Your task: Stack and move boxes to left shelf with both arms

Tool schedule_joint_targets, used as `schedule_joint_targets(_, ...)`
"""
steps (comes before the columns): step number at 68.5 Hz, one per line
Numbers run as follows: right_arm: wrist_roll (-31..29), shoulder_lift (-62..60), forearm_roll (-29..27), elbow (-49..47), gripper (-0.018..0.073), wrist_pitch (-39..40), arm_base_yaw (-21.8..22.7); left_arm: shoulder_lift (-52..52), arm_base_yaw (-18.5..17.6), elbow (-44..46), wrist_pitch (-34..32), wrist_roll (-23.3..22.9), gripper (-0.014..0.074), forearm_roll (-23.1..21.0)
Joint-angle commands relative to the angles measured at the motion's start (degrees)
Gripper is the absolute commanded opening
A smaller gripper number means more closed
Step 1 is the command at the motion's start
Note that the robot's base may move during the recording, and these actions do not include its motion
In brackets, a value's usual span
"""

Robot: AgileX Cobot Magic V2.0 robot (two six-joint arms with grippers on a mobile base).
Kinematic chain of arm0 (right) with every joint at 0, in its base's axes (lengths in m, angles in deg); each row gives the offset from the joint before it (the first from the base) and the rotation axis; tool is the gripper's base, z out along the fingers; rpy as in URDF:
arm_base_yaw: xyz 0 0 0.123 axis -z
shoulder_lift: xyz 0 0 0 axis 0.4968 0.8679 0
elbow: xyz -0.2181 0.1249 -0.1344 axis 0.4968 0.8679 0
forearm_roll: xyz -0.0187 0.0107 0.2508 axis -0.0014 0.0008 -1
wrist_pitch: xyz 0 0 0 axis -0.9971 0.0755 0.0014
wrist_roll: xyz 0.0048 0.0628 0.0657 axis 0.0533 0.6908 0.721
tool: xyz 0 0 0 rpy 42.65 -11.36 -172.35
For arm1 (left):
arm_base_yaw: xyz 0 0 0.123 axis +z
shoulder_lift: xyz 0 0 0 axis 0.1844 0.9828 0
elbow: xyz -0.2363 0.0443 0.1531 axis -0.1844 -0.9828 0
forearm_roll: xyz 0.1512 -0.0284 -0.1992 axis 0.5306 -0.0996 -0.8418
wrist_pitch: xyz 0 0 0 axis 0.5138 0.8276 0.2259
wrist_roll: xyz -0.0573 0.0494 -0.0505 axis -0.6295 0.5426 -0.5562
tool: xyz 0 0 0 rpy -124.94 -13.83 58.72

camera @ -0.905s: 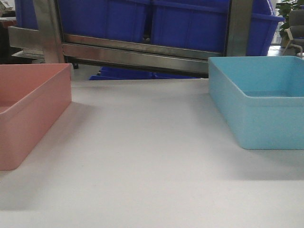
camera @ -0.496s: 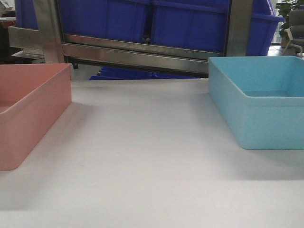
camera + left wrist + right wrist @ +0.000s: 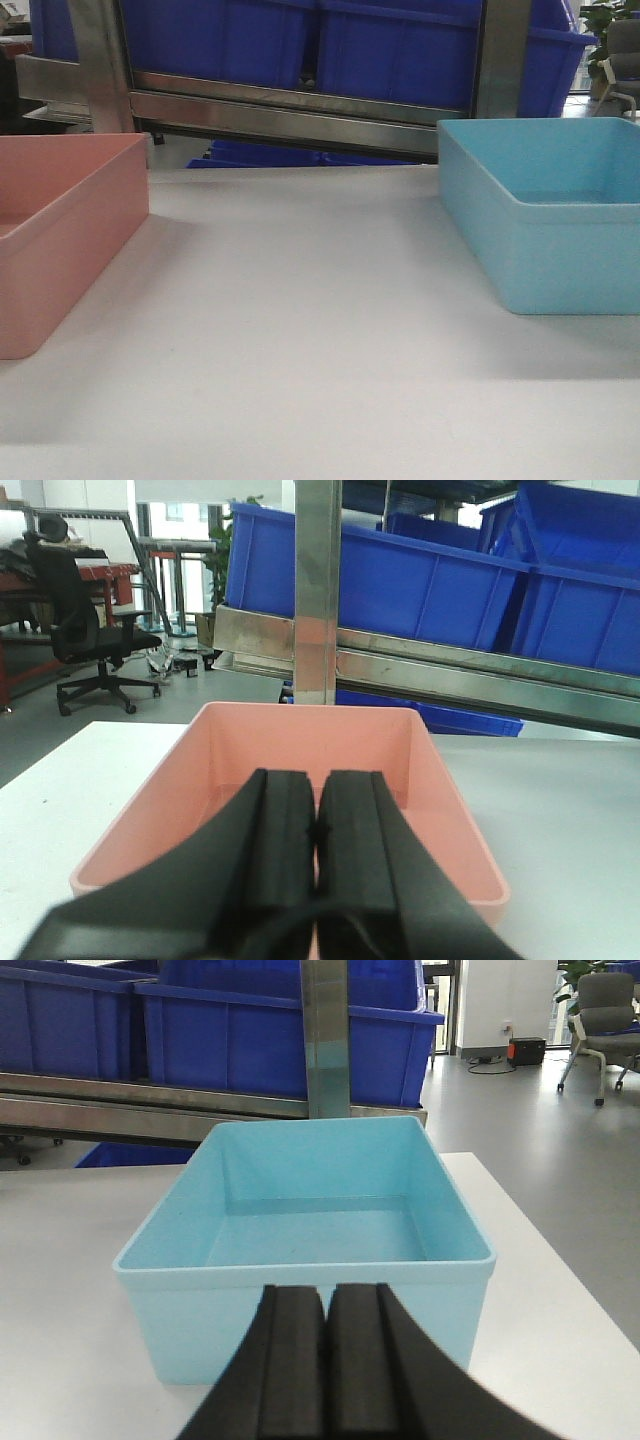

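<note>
1. Nothing has visibly moved since the earlier front views: the pink box (image 3: 60, 240) and the blue box (image 3: 560, 230) sit on the table (image 3: 300, 330), well apart.
2. Relative to the steel rail (image 3: 290, 115), pink is front-left and blue is front-right.
3. The left claw (image 3: 318, 830) is clenched and empty, over pink's near rim. The right claw (image 3: 327, 1330) is clenched and empty, just short of blue's near wall.
4. My read is that this is the reach step. Open each claw first, then straddle the near wall mid-width so the box lifts level.
5. Both boxes are open side up. Pink's long axis runs toward the rail. Blue's looks the same, but I'm less sure.
</note>
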Motion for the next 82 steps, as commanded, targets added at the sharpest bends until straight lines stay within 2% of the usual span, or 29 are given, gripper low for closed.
schedule_joint_targets(1,-0.71,-0.24,0.34,-0.28,0.0055,5.08,-0.07,3.38,-0.1,7.69,-1.07,0.04,-0.0001,0.6)
schedule_joint_targets(7,-0.71,-0.24,0.34,-0.28,0.0055,5.08,-0.07,8.88,-0.1,15.37,4.08,0.04,0.0,2.63)
schedule_joint_targets(15,-0.71,-0.24,0.34,-0.28,0.0055,5.08,-0.07,18.13,-0.1,24.71,9.35,0.04,0.0004,2.91)
schedule_joint_targets(21,-0.71,-0.24,0.34,-0.28,0.0055,5.08,-0.07,24.49,-0.1,30.91,14.79,0.04,0.0055,2.91)
schedule_joint_targets(29,-0.71,-0.24,0.34,-0.28,0.0055,5.08,-0.07,33.26,-0.1,37.53,22.68,0.04,0.0186,2.91)
schedule_joint_targets(42,-0.71,-0.24,0.34,-0.28,0.0055,5.08,-0.07,47.55,-0.1,48.79,35.48,0.04,0.0465,3.36)
schedule_joint_targets(46,-0.71,-0.24,0.34,-0.28,0.0055,5.08,-0.07,51.6,-0.1,52.44,39.19,0.04,0.0524,4.27)
schedule_joint_targets(51,-0.71,-0.24,0.34,-0.28,0.0055,5.08,-0.07,56.79,0.15,57.13,42.98,0.04,0.0557,6.78)
schedule_joint_targets(56,-0.71,-0.24,0.34,-0.28,0.0055,5.08,-0.07,62.02,2.13,62.29,45.99,0.5,0.0557,8.96)
schedule_joint_targets(61,-0.71,-0.24,0.34,-0.28,0.0055,5.08,-0.07,67.53,5.4,66.94,48.62,2.87,0.0554,9.47)
schedule_joint_targets(69,-0.71,-0.24,0.34,-0.28,0.0055,5.08,-0.07,75.76,11.62,75.11,52.0,7.47,0.0554,6.72)
schedule_joint_targets(75,-0.71,-0.24,0.34,-0.28,0.0055,5.08,-0.07,81.53,15.15,79.49,52.77,8.92,0.0554,5.72)
schedule_joint_targets(82,-0.71,-0.24,0.34,-0.28,0.0055,5.08,-0.07,88.53,17.35,84.13,53.17,10.46,0.0554,5.61)
